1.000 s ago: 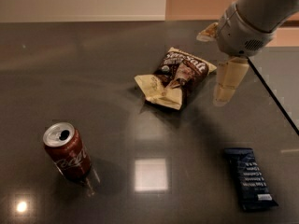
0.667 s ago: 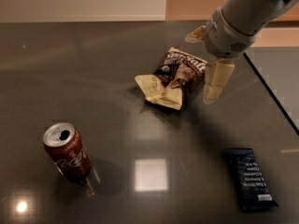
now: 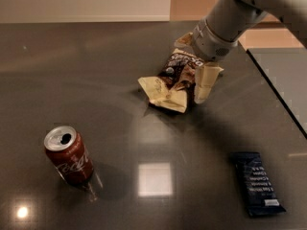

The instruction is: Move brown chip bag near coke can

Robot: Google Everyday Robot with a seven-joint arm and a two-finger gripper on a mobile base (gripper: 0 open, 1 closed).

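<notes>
The brown chip bag (image 3: 172, 78) lies crumpled on the dark table (image 3: 72, 71), the gripper (image 3: 193, 67) at its right end with fingers (image 3: 205, 80) spread wide astride it (nothing clamped), the coke can (image 3: 69, 156) upright well off to its lower left, a blue bar wrapper (image 3: 257, 183) lower right

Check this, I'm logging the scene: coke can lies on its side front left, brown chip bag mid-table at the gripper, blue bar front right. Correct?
No: the camera view shows the coke can standing upright, front left; brown chip bag mid-table at the gripper, blue bar front right.
</notes>
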